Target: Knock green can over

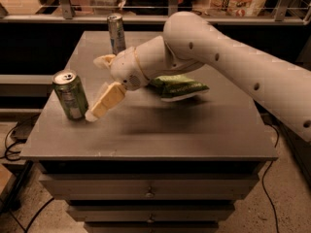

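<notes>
The green drink can with a patterned label and silver pull-tab top stands upright at the near left of the grey metal-topped cabinet, not far from its left edge. It has not been tipped.

Just to its right is the robot's cream two-finger gripper. Its jaws are spread wide and hold nothing. The lower finger slants down to the left, and its tip is well above the cabinet top, either touching the can or just beside it; I cannot tell which. The upper finger is further back, above the height of the can's top. The white jointed arm reaches in from the right.

The main risk is that a hard push could send the can off the cabinet. A can that does fall may also roll off.

Behind the wrist lies a crinkled green chip bag, which a wide sweep of the arm could drag along. A taller, slimmer silver-blue can stands at the far side, well apart.
</notes>
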Tool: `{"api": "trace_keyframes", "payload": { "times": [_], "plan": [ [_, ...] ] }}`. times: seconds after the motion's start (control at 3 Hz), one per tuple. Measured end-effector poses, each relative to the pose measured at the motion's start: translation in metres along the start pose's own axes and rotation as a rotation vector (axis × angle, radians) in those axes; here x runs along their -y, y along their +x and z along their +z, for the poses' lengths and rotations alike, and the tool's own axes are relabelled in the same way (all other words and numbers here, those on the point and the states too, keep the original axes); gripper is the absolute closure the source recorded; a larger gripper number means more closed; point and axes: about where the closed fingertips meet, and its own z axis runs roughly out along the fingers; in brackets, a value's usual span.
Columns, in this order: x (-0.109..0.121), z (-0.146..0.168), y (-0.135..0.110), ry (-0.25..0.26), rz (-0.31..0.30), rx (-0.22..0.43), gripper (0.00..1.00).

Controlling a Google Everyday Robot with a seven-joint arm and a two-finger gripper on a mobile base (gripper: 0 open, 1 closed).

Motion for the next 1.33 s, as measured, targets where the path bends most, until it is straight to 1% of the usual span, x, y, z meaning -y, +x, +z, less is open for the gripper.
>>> {"api": "trace_keyframes", "payload": {
  "times": [0.33,0.67,1.0,1.33],
  "plan": [
    [0.001,0.030,-0.005,-0.052,-0.008,0.029,0.00],
    [0.001,0.053,-0.009,-0.095,-0.005,0.049,0.00],
    [-0.001,0.065,-0.009,-0.122,0.005,0.067,0.17],
    [0.002,0.063,-0.009,-0.113,0.019,0.079,0.41]
  ]
}}
